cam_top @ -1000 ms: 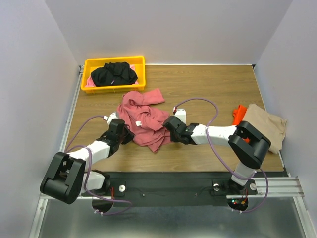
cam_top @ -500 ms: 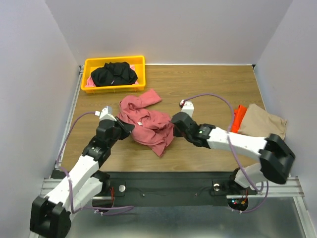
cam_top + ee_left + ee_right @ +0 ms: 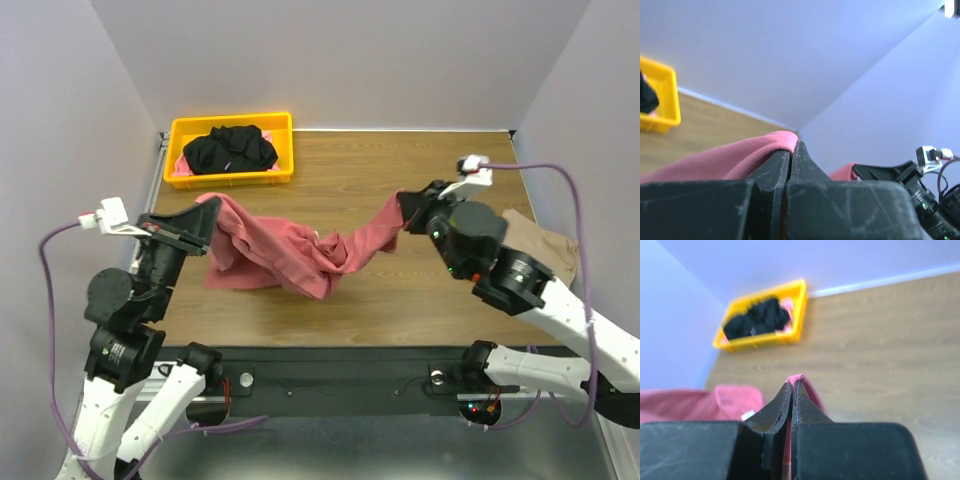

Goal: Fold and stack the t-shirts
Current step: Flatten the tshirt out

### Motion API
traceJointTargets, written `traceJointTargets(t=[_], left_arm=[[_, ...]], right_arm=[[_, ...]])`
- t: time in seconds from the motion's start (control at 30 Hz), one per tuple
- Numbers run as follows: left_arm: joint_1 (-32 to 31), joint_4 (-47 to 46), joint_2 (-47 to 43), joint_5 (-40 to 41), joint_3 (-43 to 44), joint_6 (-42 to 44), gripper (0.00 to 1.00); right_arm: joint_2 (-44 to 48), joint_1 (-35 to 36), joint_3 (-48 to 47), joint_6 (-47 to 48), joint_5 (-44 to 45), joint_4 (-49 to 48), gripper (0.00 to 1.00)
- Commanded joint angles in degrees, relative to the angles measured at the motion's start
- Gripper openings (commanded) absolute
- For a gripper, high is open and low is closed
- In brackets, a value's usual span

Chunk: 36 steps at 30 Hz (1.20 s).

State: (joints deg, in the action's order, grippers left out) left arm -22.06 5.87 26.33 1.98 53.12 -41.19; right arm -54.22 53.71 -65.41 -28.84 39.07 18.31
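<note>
We count at least five shirts, one bin and two grippers. The red shirt (image 3: 290,255) hangs between the two grippers over the table (image 3: 400,165). It sags into a twisted, wrinkled swag, lowest near the table's front middle, and we cannot tell whether that low fold touches the wood

The left gripper (image 3: 205,222) is raised at the table's left edge. Its wrist view shows the jaws pinched tight on a rolled red hem, with cloth bulging just past the tips. The right gripper (image 3: 408,208) is up on the right side. Its jaws are likewise closed, with a thin red fold nipped between the tips

The black shirt (image 3: 232,148) lies crumpled in the bin (image 3: 230,181), heaped above the rim. A bit of pink cloth (image 3: 183,164) peeks out at the bin's left end. The tan shirt (image 3: 548,252) lies flat at the table's right edge, partly behind the right arm and well apart from the red one

The bin sits in the far left corner, close to both edges. Plain pale walls (image 3: 350,60) close in the far side, left and right. From the bin across to the far right corner the wood is bare, and so is a strip along the near edge under the sagging cloth

The shirts are soft, matte and creased. The bin is hard yellow plastic, rectangular with a rolled rim. The table is smooth wood grain with a metal rail on the left
</note>
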Motion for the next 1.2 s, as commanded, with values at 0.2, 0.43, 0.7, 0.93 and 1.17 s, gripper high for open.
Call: traceJointTargets(t=[0.2, 0.43, 0.7, 0.93, 1.17], left_arm=[[-0.1, 1.3, 4.5, 13.9, 10.1, 2.4, 0.0], [0.4, 6.3, 14.6, 29.3, 4.6, -1.1, 0.0], [9.6, -3.2, 37.8, 14.9, 1.5, 2.2, 0.0], [11.3, -12.6, 56.1, 3.6, 7.3, 7.1, 0.0], [11.2, -12.0, 68.2, -1.4, 16.7, 10.0, 0.96]], right_arm=[[0.9, 0.4, -15.8, 12.8, 15.0, 3.3, 0.0], [0.6, 0.4, -5.4, 9.3, 32.1, 4.8, 0.0], [-8.7, -9.0, 2.7, 2.2, 23.6, 5.2, 0.0], [-20.4, -27.0, 3.5, -1.6, 13.9, 5.2, 0.0], [-27.7, -35.4, 0.8, -1.0, 9.8, 4.8, 0.0]])
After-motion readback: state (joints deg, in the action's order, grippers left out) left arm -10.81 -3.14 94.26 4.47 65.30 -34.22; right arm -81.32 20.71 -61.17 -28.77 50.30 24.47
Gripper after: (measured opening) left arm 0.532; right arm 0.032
